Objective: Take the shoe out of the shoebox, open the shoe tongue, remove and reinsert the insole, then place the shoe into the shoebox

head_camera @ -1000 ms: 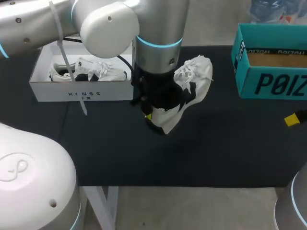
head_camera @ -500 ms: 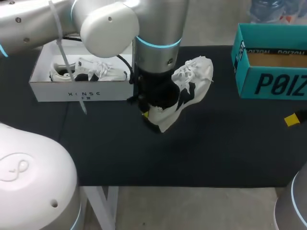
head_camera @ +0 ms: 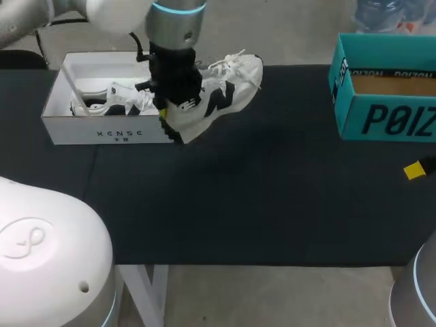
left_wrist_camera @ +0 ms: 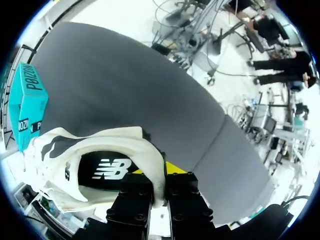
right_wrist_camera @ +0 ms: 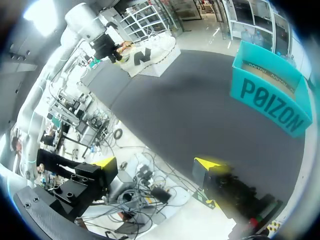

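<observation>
The dark bench (head_camera: 272, 204) ran the full width of the scene. The left arm (head_camera: 174, 27) came in from the far left corner and hung straight down over the right end of the white shoebox (head_camera: 102, 133). A teal box (head_camera: 388, 116) stood open at the far right of the bench, well apart from everything else. The white shoebox lay at the far left, lid off, its long side facing the near edge.

The left jaws were clamped narrowly on the white-and-black shoe (head_camera: 218, 102), one finger inside the heel opening and one outside, pinching the heel wall between them; a yellow tip (left_wrist_camera: 172, 167) showed just past the collar in the left wrist view. The shoe was tilted, heel low and nearest the shoebox's right near corner, toe raised and pointing to the far right, laces loose on top. Whether its heel touched the box or the bench could not be told.

A second shoe (head_camera: 109, 101) of the same kind lay on its side inside the shoebox, along most of its length.

The right jaws stood wide with nothing between them, one yellow fingertip (head_camera: 413, 170) showing at the bench's right edge.
</observation>
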Robot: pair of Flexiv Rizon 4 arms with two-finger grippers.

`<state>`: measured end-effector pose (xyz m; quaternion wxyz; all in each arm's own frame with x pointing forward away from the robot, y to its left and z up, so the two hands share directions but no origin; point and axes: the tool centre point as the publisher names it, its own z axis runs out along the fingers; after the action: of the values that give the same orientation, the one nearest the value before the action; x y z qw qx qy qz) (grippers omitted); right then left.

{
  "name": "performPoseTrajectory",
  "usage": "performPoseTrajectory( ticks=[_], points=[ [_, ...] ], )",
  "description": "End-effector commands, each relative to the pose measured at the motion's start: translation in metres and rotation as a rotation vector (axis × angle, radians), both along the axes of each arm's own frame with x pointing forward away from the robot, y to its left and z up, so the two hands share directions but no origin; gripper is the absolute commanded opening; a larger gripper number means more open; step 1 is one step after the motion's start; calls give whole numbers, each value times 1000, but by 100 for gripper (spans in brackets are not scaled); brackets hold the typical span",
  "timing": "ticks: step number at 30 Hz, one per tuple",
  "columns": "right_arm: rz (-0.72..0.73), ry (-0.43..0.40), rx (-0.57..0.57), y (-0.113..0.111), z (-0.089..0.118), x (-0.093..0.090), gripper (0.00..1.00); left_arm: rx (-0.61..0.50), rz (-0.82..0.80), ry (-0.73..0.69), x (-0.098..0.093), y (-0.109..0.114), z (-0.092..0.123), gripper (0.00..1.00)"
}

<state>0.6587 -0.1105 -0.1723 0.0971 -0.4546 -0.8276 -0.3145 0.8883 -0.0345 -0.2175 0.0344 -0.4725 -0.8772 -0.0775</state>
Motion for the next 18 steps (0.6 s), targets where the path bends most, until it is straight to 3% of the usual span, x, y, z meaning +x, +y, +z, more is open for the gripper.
performPoseTrajectory(
  ticks=[1,11,18],
  points=[
    [0,0,-1,0,-1,0,100,-37,-60,34,37,32,14,0],
    [0,0,-1,0,-1,0,100,4,-225,-80,123,94,18,0],
    [0,0,-1,0,-1,0,100,1,-282,-112,173,129,21,0]
  ],
)
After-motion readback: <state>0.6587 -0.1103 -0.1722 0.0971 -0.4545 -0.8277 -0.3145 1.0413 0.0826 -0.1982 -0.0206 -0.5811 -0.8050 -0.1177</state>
